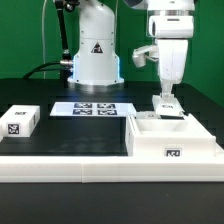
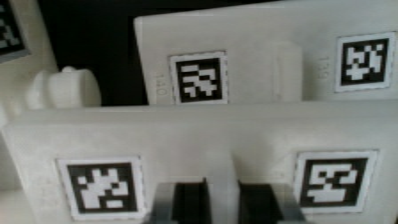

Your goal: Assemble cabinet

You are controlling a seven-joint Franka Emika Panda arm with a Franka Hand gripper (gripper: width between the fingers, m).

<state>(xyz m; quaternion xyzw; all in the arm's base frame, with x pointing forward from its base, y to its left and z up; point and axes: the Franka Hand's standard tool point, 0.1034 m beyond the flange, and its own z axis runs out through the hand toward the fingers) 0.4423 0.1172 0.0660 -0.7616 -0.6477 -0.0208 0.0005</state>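
A white rail (image 1: 70,165) runs along the near edge of the black table (image 1: 60,135). The cabinet (image 1: 150,148), an open-topped white box with a square tag on its front wall, sits against this rail at the table's near corner on the exterior view's right. The white robot base (image 1: 95,55) stands at the far edge. The marker board (image 1: 93,108) lies flat at mid-table, in front of the base. A small white block (image 1: 20,121) bearing two tags rests near the edge on the exterior view's left. The claw (image 1: 166,100) hangs over the cabinet's rear wall, jaws nearly together; they pinch something thin and white. The wrist view shows two tagged white panels beyond the claw's dark fingers (image 2: 187,200).
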